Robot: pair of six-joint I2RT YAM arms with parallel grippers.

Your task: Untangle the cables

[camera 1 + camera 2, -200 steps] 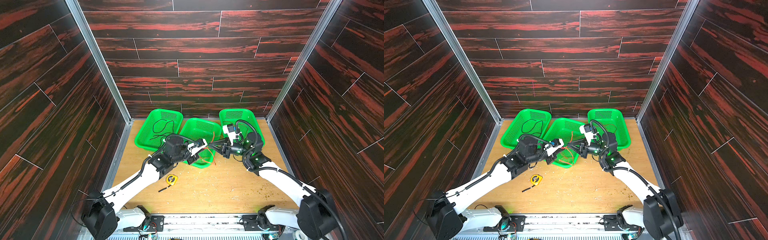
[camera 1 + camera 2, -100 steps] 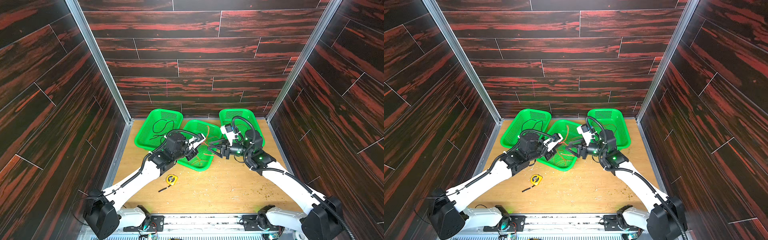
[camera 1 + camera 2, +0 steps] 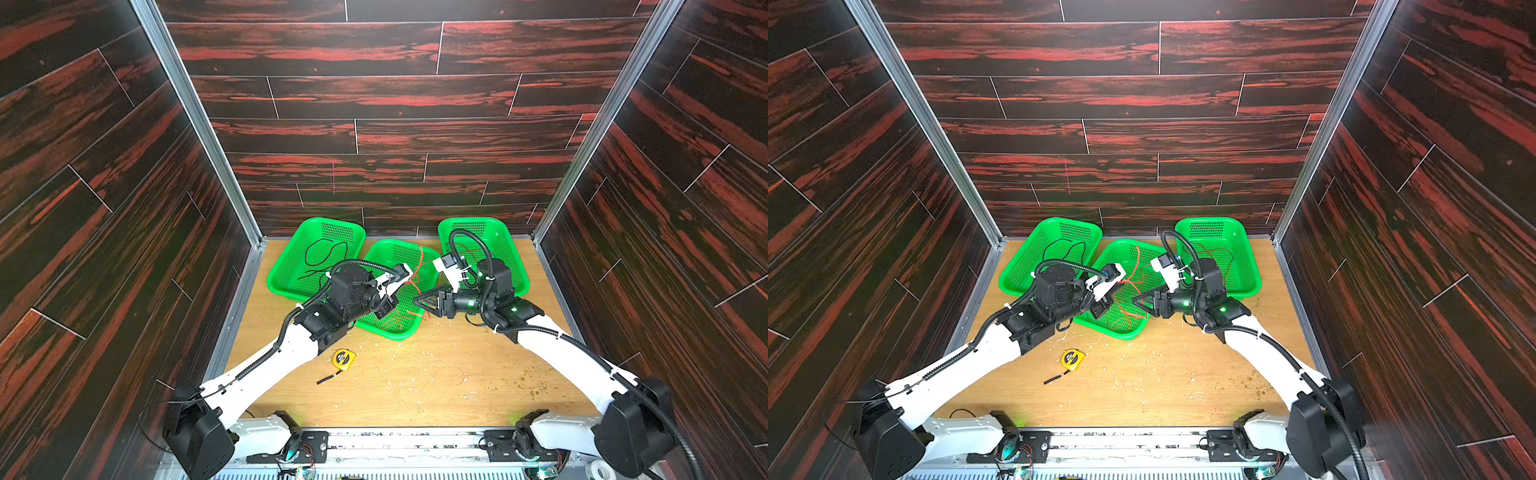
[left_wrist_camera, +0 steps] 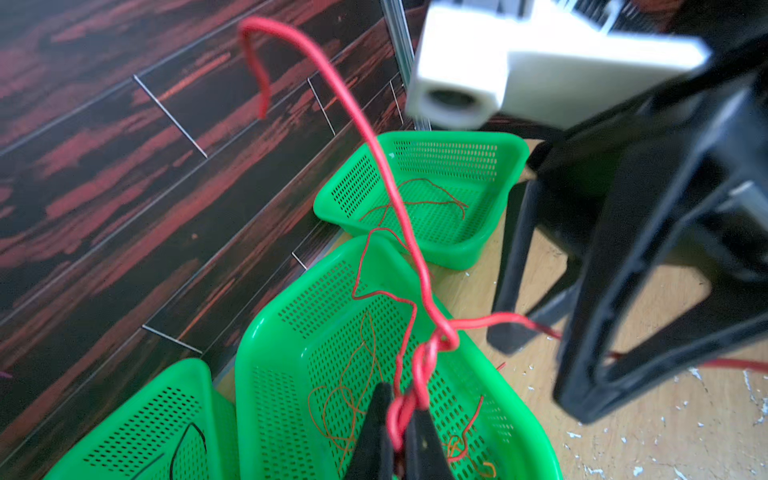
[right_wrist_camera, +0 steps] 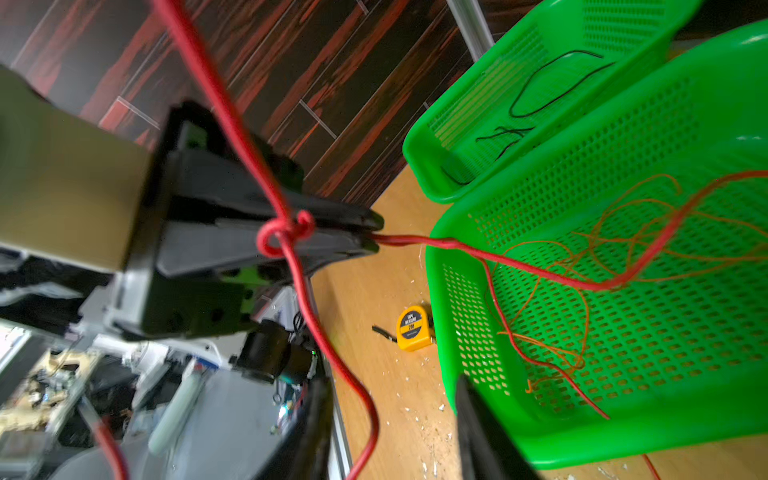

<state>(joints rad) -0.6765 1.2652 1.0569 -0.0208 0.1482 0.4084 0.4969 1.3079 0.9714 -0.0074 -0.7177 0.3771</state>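
Dark red-streaked plank walls (image 3: 395,95) w/ metal corner posts (image 3: 200,124), light wood tabletop (image 3: 415,386), bright light
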